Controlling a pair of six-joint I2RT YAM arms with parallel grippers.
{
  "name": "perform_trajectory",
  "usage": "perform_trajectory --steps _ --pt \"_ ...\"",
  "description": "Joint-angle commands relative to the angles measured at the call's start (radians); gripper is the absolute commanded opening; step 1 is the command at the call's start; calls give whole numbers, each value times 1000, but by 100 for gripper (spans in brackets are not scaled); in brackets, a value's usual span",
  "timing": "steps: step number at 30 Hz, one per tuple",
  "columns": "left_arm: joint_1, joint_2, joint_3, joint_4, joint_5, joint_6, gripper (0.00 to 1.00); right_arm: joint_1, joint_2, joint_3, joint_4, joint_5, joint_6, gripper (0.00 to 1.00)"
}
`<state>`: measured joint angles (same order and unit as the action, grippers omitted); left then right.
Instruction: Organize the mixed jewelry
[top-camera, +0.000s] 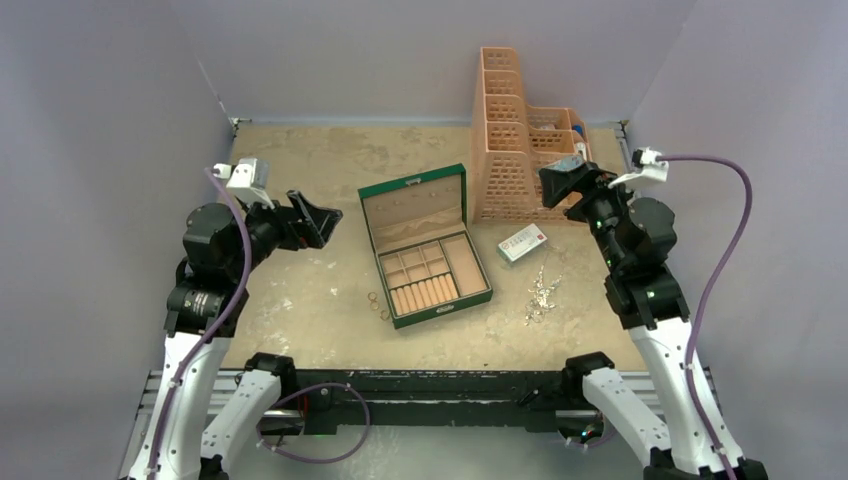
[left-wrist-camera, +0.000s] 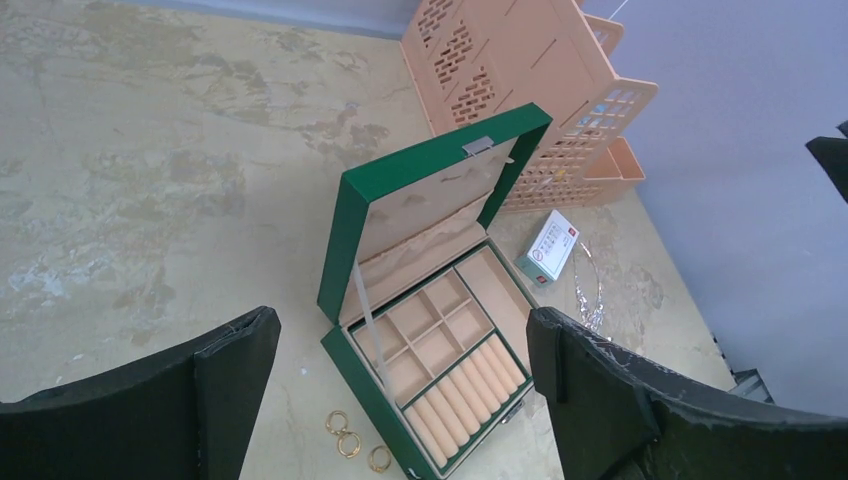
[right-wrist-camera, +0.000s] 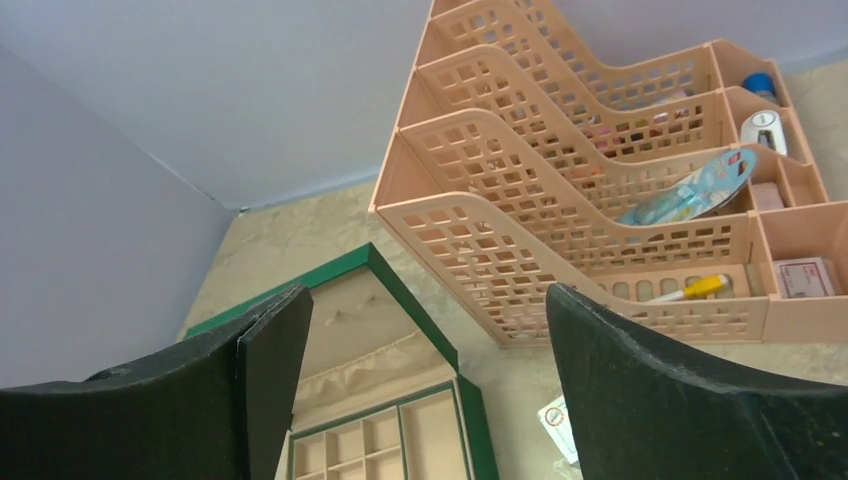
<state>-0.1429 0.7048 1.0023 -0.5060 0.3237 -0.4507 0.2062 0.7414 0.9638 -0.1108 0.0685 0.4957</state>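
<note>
**Both arms raised with jaws apart; jewelry lies loose on either side of the box**

The left gripper (top-camera: 315, 222) is held above the left part of the mottled beige table (top-camera: 300, 160), its two black fingers spread wide with nothing between them; the right gripper (top-camera: 568, 182) is raised at the right, in front of the peach perforated plastic desk organizer (top-camera: 510, 140), its jaws equally wide and empty.

A green hinged jewelry box with a beige lining (top-camera: 425, 250) stands open near the middle of the table, its lid upright at the far side; inside are a row of padded ring rolls at the near edge, a grid of small square cells behind them, and one long compartment along the right.

Three small gold-coloured rings (top-camera: 377, 303) lie on the table just beside the box's near left corner, close together; the thin silvery chains (top-camera: 541, 292) lie in a loose tangle to the right of the box, apart from it.

A small white card box with red print (top-camera: 522, 242) lies flat between the chains and the organizer; the organizer's right-hand cells hold small stationery items too small to identify.
</note>
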Motion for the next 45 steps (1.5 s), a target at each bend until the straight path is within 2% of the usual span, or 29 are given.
perform_trajectory --steps 1,5,9,14,16,20,26,30,36,40,45 --pt "11 2 -17 104 55 -6 97 -8 19 -22 107 -59 1 92" --pt "12 -4 -24 134 169 26 100 -8 48 -93 152 -174 27 96" --pt "12 -5 -39 133 256 40 100 -8 71 -173 158 -263 90 94" --pt "12 -9 -83 84 282 7 100 7 44 -317 202 -379 198 91" --pt "12 4 -92 29 259 -7 99 37 44 -354 172 -357 235 90" --pt "12 38 -123 -104 111 -108 95 154 54 -412 137 -242 318 88" --pt "12 60 -204 -157 61 -241 89 284 166 -444 43 -80 458 84" --pt "11 84 -246 -157 57 -288 86 375 156 -452 -24 32 520 84" --pt "3 137 -329 -88 73 -324 77 414 172 -482 -54 23 540 84" --pt "-23 171 -377 -32 88 -344 69 447 214 -528 30 -50 576 84" --pt "-118 228 -413 10 42 -369 66 484 287 -533 142 -83 592 84"
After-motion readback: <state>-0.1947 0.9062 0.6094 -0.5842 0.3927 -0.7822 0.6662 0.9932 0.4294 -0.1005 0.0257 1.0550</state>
